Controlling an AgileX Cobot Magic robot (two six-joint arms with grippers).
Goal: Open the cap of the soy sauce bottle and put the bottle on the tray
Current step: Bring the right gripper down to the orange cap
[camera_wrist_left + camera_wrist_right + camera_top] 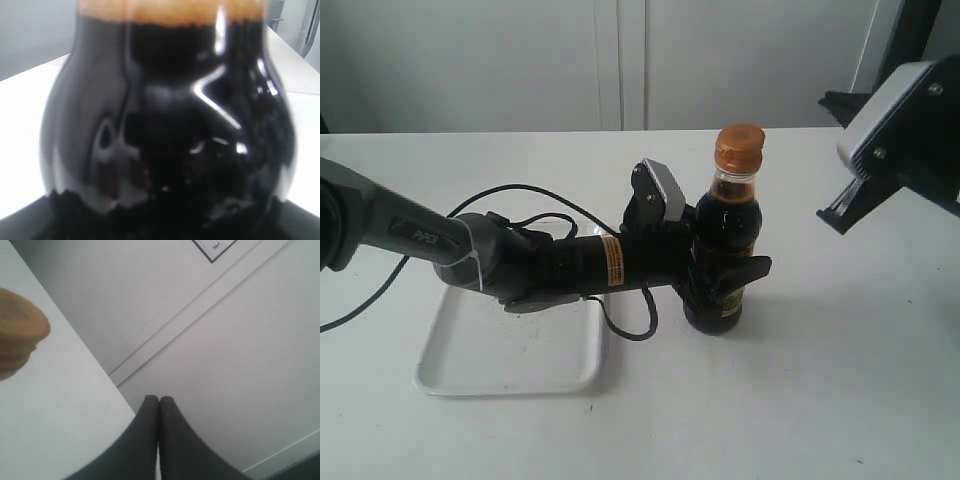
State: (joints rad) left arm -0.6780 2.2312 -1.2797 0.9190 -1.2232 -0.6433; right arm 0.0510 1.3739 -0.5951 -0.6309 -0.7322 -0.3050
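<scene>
The soy sauce bottle (725,215) stands upright on the white table (800,400), to the right of the tray (510,350). Its orange-brown cap (739,147) is down over the neck. My left gripper (725,275) reaches in from the left and is shut on the bottle's lower body. In the left wrist view the dark bottle (165,125) fills the frame and hides the fingers. My right gripper (835,210) hangs in the air right of the bottle, about level with its cap. Its fingers (159,399) are pressed together, holding nothing. The blurred cap (17,335) shows at the edge of that view.
A black cable (560,205) loops over the table behind the left arm, and another loop (640,325) lies beside the tray. A white wall with cabinet panels (620,60) stands behind the table. Dark equipment (850,105) sits at the back right.
</scene>
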